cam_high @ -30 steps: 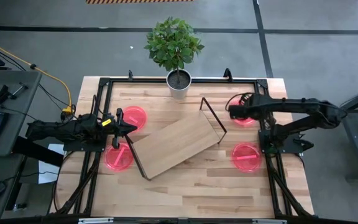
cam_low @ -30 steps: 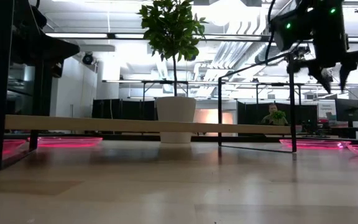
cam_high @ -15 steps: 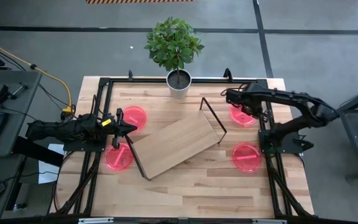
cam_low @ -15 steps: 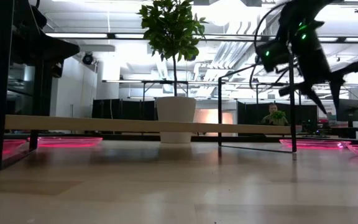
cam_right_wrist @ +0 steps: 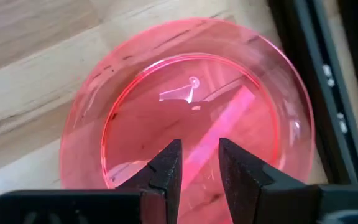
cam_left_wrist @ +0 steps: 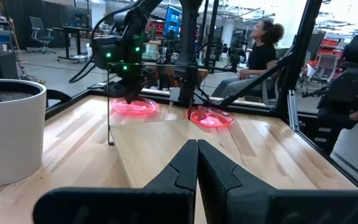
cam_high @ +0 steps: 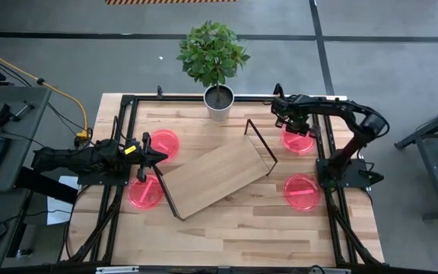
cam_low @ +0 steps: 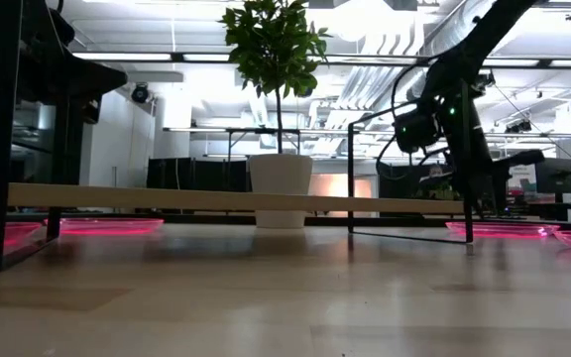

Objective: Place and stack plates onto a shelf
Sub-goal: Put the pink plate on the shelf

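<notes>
Four pink-red plates lie flat on the tabletop: far left (cam_high: 164,143), near left (cam_high: 145,192), far right (cam_high: 298,141) and near right (cam_high: 302,191). The light-wood shelf (cam_high: 217,176) stands aslant between them on its black wire legs. My right gripper (cam_right_wrist: 196,163) is open and points down over the far right plate (cam_right_wrist: 185,112), its fingers above the plate's inner floor; it also shows in the high view (cam_high: 296,129) and the low view (cam_low: 484,205). My left gripper (cam_high: 158,157) is shut and empty between the two left plates, level above the table (cam_left_wrist: 196,155).
A potted plant (cam_high: 218,99) stands at the table's far edge, left of my right arm. Black frame rails (cam_high: 324,164) run along both table sides, one right beside the far right plate (cam_right_wrist: 328,81). People sit beyond the table (cam_left_wrist: 257,50).
My right gripper has turned somewhat, its arm folding toward the table's far edge. It has come down over the far right plate. The plates and the shelf have stayed in place.
</notes>
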